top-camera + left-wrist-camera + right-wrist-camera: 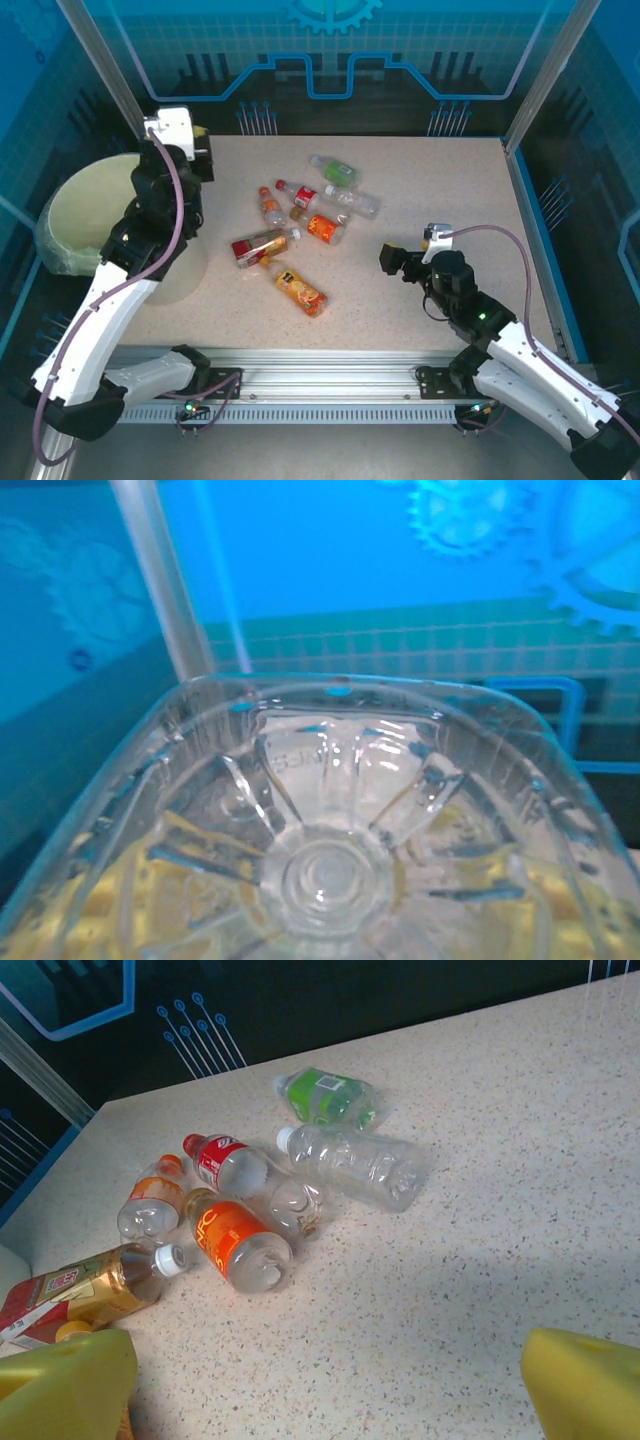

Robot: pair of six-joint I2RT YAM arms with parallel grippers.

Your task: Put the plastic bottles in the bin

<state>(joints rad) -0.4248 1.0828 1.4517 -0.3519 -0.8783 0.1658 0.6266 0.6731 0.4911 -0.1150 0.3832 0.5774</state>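
- Seven plastic bottles [258,247] lie on their sides across the middle of the speckled table [450,180] in the overhead view. An eighth is up in your left gripper [178,128] at the upper left of the frame.
- Your left wrist camera looks straight at the ribbed base of that held bottle [325,875], raised against the blue wall. The gripper is clamped on it, and yellow shows blurred through the plastic.
- Pale and bag-lined, the bin [85,205] sits at the left edge of the overhead frame. Your left arm [150,230] crosses its right rim, and the gripper is up and to the right of that rim.
- Your right gripper [392,262] hovers right of centre facing the pile, its yellow fingers [65,1385] spread wide with nothing between them.
- Ahead of it in the right wrist view, a green-label bottle [325,1098] lies farthest, with a label-less bottle [355,1165] just beside it. A red-label bottle [235,1165] touches an orange-label bottle [240,1245], and a small orange-capped bottle [150,1205] lies to their left.
- A red-and-gold bottle [80,1295] lies at the lower left, its end behind the left finger. Bare table separates the pile from the gripper.
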